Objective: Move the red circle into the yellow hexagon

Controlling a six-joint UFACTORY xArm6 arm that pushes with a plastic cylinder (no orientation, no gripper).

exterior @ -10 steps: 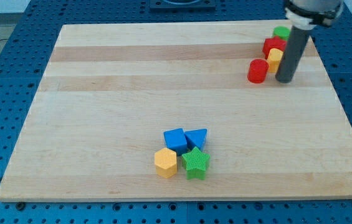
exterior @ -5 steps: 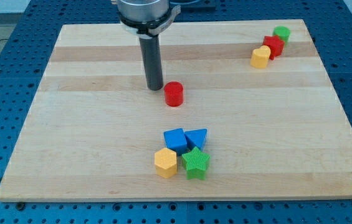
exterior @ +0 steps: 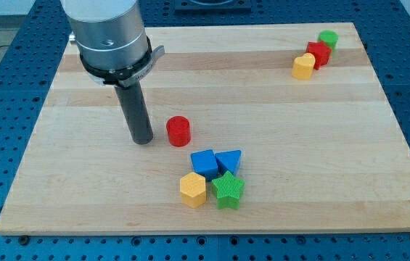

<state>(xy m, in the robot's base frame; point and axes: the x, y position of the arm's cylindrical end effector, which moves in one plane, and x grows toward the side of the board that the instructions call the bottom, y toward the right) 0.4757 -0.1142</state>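
Resting on the pale wooden table (exterior: 81, 188), my tip (exterior: 143, 141) sits just left of the red circle block (exterior: 178, 131), small gap visible, holding nothing. Rod only, no hand to open. Yellow hexagon block (exterior: 193, 189) lies nearer the view's bottom, touching blue cube (exterior: 204, 163) and green star (exterior: 228, 190); blue triangle (exterior: 228, 159) completes that cluster.

blue cube (exterior: 203, 163), blue triangle (exterior: 228, 159), green star (exterior: 228, 190), wooden board (exterior: 299, 145)
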